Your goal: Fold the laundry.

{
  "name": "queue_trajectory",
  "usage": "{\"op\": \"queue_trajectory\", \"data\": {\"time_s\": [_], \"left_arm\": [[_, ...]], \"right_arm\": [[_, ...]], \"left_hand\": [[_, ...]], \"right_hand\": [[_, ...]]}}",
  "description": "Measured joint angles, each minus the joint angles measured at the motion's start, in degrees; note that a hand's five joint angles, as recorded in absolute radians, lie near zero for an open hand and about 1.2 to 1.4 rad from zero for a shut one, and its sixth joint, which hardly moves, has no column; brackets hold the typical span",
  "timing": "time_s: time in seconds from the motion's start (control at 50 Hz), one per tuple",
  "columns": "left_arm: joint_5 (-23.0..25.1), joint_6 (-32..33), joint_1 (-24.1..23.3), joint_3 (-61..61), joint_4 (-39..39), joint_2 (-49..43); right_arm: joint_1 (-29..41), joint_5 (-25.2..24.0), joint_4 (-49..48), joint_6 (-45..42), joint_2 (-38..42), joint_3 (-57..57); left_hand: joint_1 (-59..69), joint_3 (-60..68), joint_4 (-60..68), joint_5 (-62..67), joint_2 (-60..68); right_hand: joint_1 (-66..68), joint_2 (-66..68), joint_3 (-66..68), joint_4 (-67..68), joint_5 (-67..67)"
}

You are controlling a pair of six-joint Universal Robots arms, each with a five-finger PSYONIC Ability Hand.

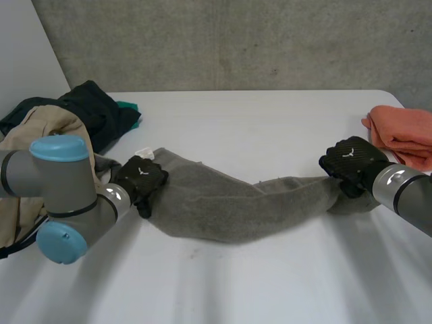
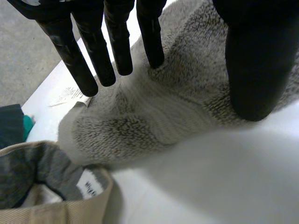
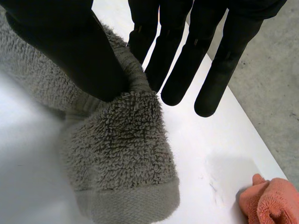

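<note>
While left hand [image 1: 142, 177] and right hand [image 1: 351, 160] pinch towel [image 1: 223, 209] ends, towel spreads.

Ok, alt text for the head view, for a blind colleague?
The left hand and right hand each pinch one end of a grey towel stretched across the white table. A pile of clothes lies by the left arm, an orange cloth by the right.
</note>
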Motion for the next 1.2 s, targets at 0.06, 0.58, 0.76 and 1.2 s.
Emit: {"op": "queue_trajectory", "data": {"time_s": [0.06, 0.58, 0.76, 1.2], "left_arm": [[-1.08, 1.73, 0.10, 0.17, -0.20, 0.27], [-2.37, 3.37, 3.43, 1.49, 4.70, -1.94], [-6.89, -2.50, 2.29, -2.99, 4.67, 12.68], [-7.96, -16.79, 3.27, -1.63, -16.27, 33.48]], "right_arm": [[0.08, 0.53, -0.16, 0.33, 0.74, -0.52], [0.74, 1.49, -1.95, 2.45, 2.41, -0.10], [-1.55, 1.56, 2.92, 2.26, -4.52, -1.93], [-8.71, -5.10, 19.14, 1.11, -5.40, -19.95]], "left_hand": [[0.00, -0.01, -0.01, -0.01, 0.00], [37.49, 36.79, 36.77, 35.61, 37.10], [37.50, 39.82, 39.87, 36.77, 40.07], [37.50, 39.82, 39.91, 36.77, 40.18]], "right_hand": [[0.00, 0.00, 0.00, 0.00, 0.00], [0.00, 0.00, 0.00, 0.00, 0.00], [0.00, 0.00, 0.00, 0.00, 0.00], [0.00, 0.00, 0.19, 0.02, 0.00]]}}
